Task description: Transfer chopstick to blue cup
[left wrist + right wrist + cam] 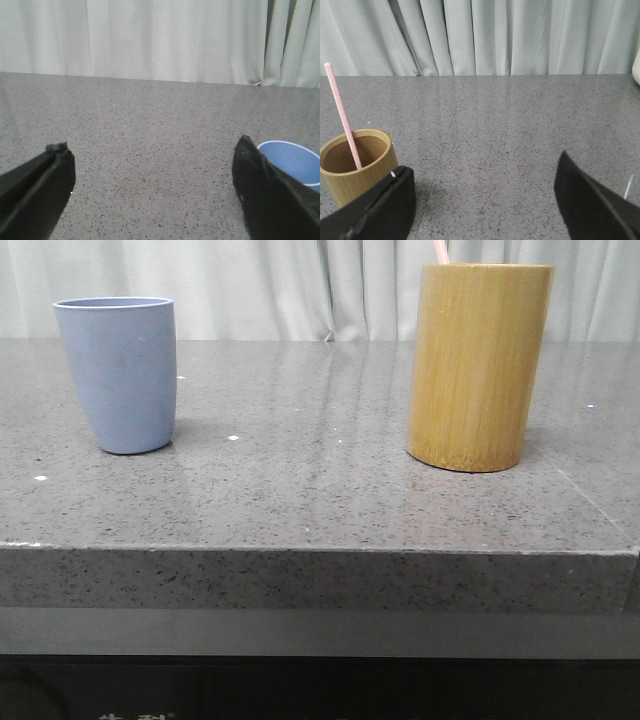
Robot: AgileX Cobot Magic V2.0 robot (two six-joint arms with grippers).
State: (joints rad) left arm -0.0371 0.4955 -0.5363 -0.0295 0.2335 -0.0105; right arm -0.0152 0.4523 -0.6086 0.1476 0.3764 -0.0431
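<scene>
A single pink chopstick (342, 116) stood tilted in the bamboo cylinder (356, 170) at frame lower left, just beside the gaping right gripper (482, 200), while the blue cup (295, 161) sat beside the similarly spread left gripper (152, 192).

- Your left gripper (150, 192) shows two matte black, wedge-shaped fingers (35, 192).
- Your right gripper (482, 202) has the same plain black fingers (592, 202).
</scene>
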